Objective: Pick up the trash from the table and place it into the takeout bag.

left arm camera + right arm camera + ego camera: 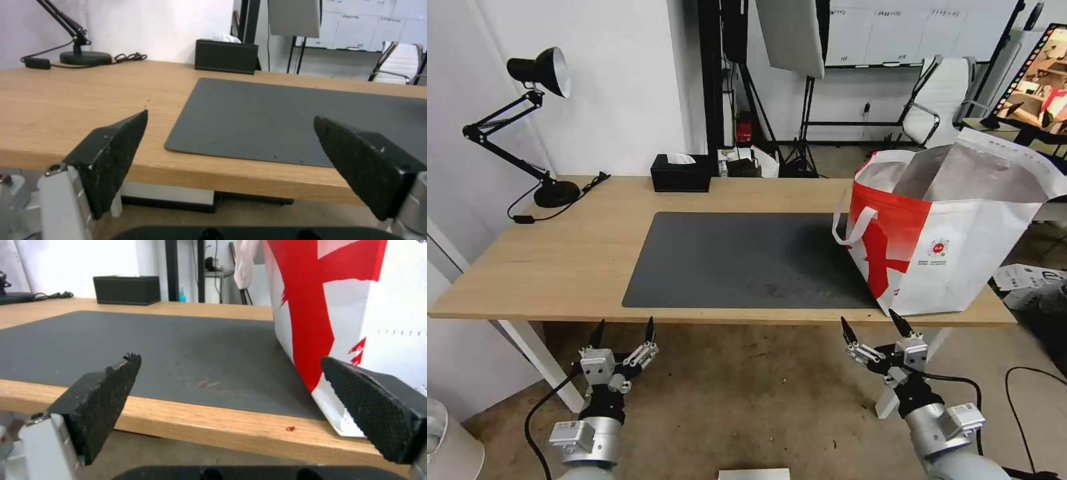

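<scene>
Takeout bag (pixel 954 253) is what we see standing upright on the right end of the table (pixel 560 260), its mouth open and the silver lining showing, its near left corner resting on the edge of the dark grey mat (pixel 740 260). A white strap handle hangs down its red panel. We see a tiny red scrap (pixel 290 428) on the bare wood near the table's front edge, just beside the bag's bottom corner. We hold our left claw (pixel 624 331) a little higher than the table top, out in front of its edge, before the mat's left end, fingers spread wide and gripping nothing. Our right claw (pixel 875 325) sits likewise higher than the table top, out from the edge, just in front of the bag, also wide apart and bare. At the back stand a black tissue box (pixel 680 173) and a black desk lamp (pixel 537 127).
</scene>
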